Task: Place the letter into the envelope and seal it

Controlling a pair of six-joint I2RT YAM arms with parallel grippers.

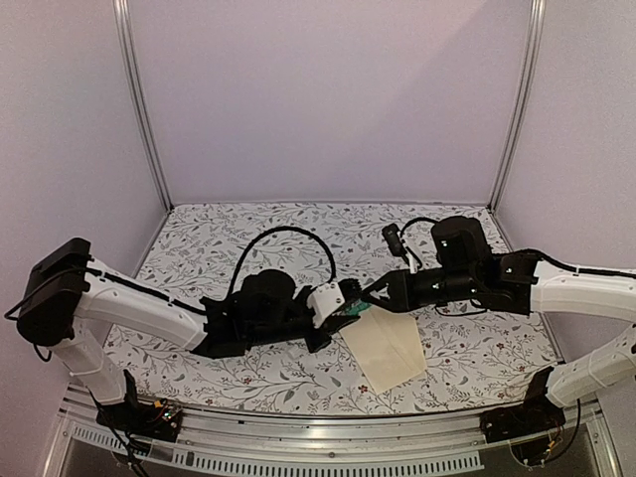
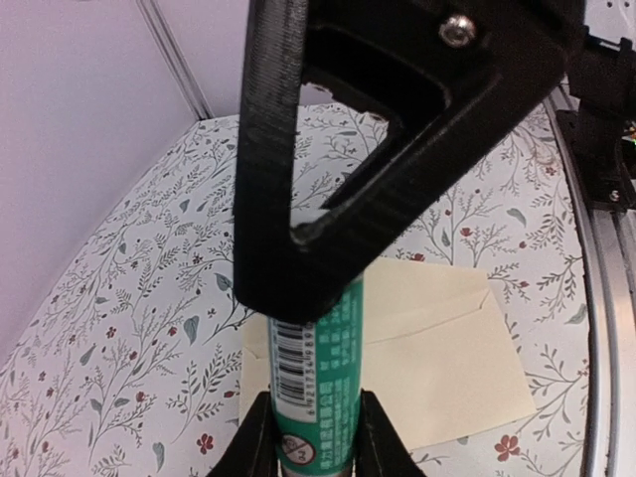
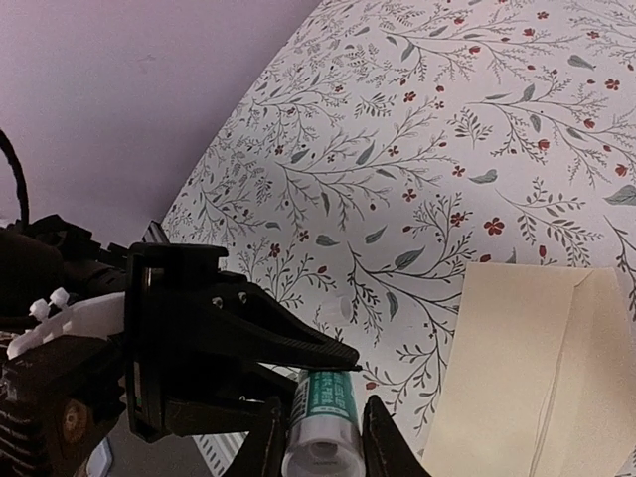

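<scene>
A green glue stick (image 2: 314, 383) with a barcode label hangs in the air between my two grippers. My left gripper (image 2: 316, 442) is shut on its green body. My right gripper (image 3: 323, 447) is shut on its white end (image 3: 320, 437). In the top view the left gripper (image 1: 340, 302) and the right gripper (image 1: 374, 292) meet tip to tip just above the envelope's far corner. The cream envelope (image 1: 384, 348) lies flat on the table; it also shows in the left wrist view (image 2: 447, 363) and the right wrist view (image 3: 537, 378). The letter is out of view.
The floral tablecloth (image 1: 298, 238) covers the table inside pale walls with metal posts (image 1: 139, 99). A metal rail (image 1: 328, 432) runs along the near edge. A black cable (image 1: 288, 234) loops above the left wrist.
</scene>
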